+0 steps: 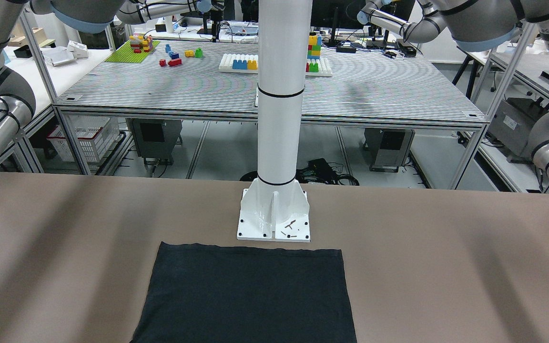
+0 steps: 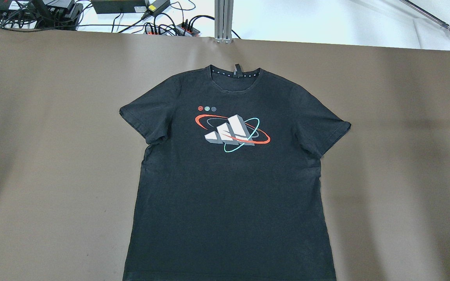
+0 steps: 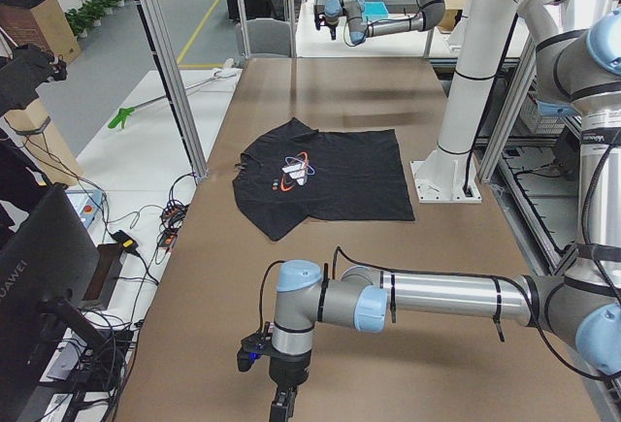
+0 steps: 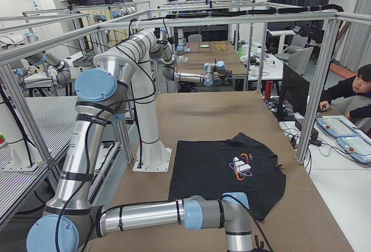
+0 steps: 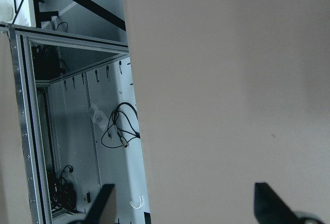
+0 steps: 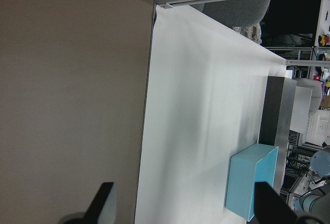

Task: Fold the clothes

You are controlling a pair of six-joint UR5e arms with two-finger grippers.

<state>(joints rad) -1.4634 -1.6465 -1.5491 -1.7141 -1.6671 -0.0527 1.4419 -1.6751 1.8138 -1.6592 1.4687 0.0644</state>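
Note:
A black T-shirt with a white, red and teal chest print lies flat and face up on the brown table, collar toward the far edge. It also shows in the front view and in both side views. My left gripper is open and empty over bare table near the table's left end, far from the shirt; it also shows in the left side view. My right gripper is open and empty over the table's right end edge, far from the shirt.
The robot's white column base stands just behind the shirt's hem. A light blue box sits on a white table past the right end. Frame posts line the operators' side. An operator sits beside the table.

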